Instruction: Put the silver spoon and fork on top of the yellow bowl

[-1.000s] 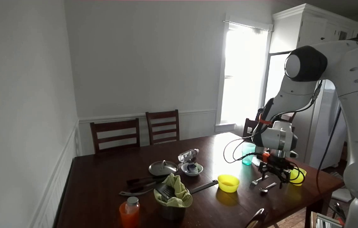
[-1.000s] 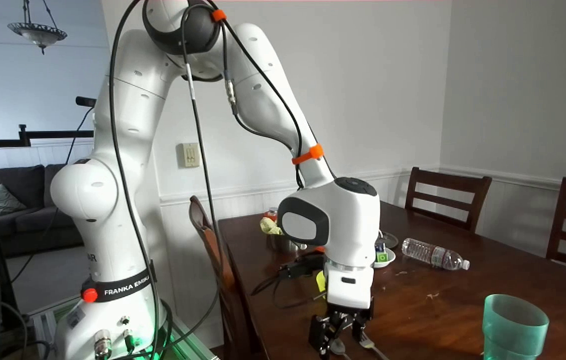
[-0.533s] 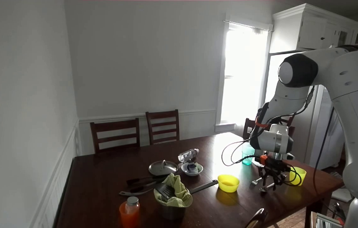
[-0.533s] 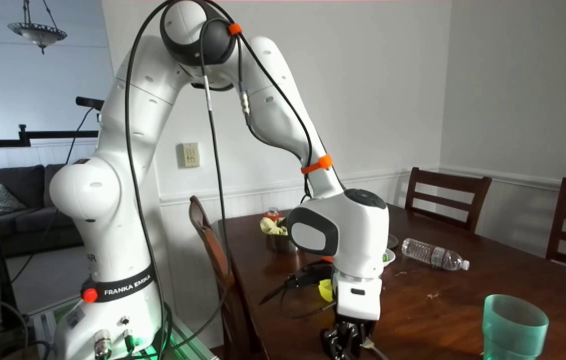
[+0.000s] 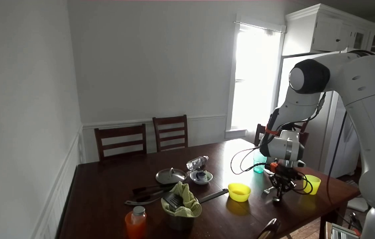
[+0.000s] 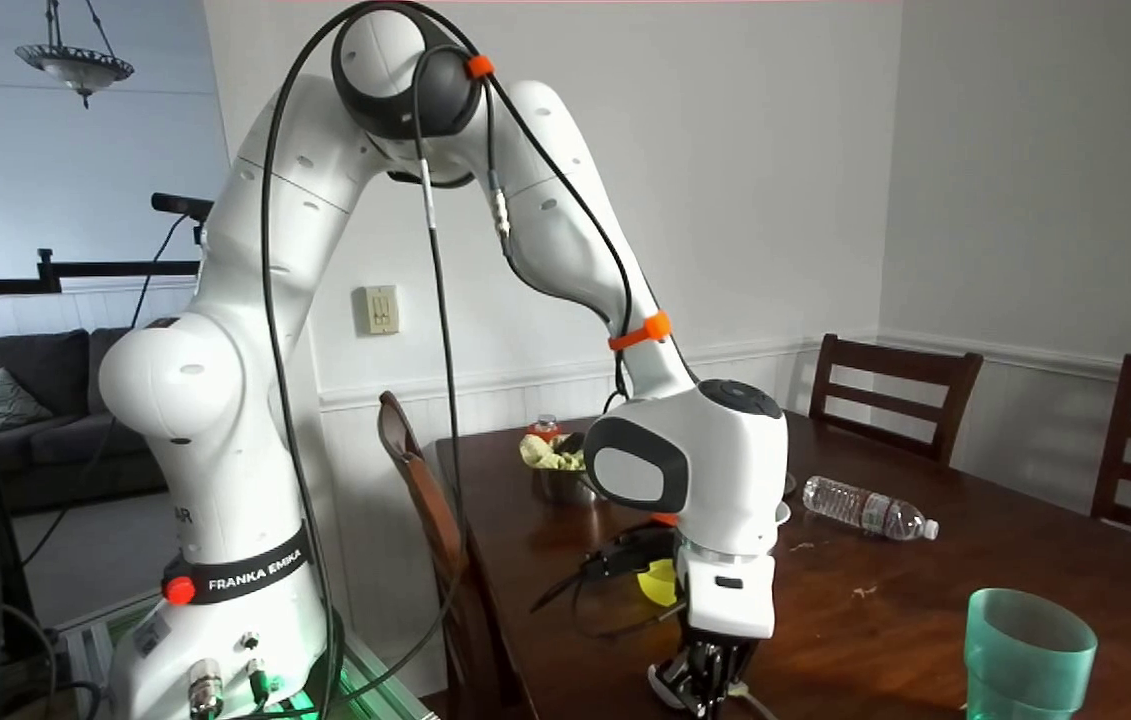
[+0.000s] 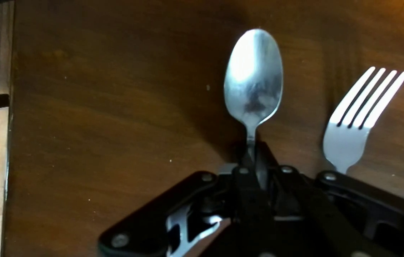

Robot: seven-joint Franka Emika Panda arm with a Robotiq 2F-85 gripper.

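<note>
- Lower in both exterior views than a second ago, my pincer (image 7: 252, 153) also has its fingers drawn together where earlier they stand apart; the four-tined silver fork (image 7: 350, 132) keeps its place.
- What the coming move turns on: the silver spoon (image 7: 253, 75) lies along my own 12-to-6 line in the wrist view, scoop toward 12 just beyond my fingertips, handle running back toward 6 and hidden under me.
- I grip it near the neck, a finger on each side, so its long axis passes between them, square to the way they close.
- No view settles whether the spoon is clear of the table (image 7: 116, 150).
- At 2 o'clock in the wrist view, apart from my pincer, lies the fork, its tines aimed at 1; I judge it comes second.
- In an exterior view the low yellow bowl (image 5: 240, 198) sits near, at 9 o'clock from my pincer; the yellow cup (image 5: 312, 184) stands between 2 and 3.
- I judge the pick-up to be in hand, calling next for a lift, then a carry toward that 9 above the rim.
</note>
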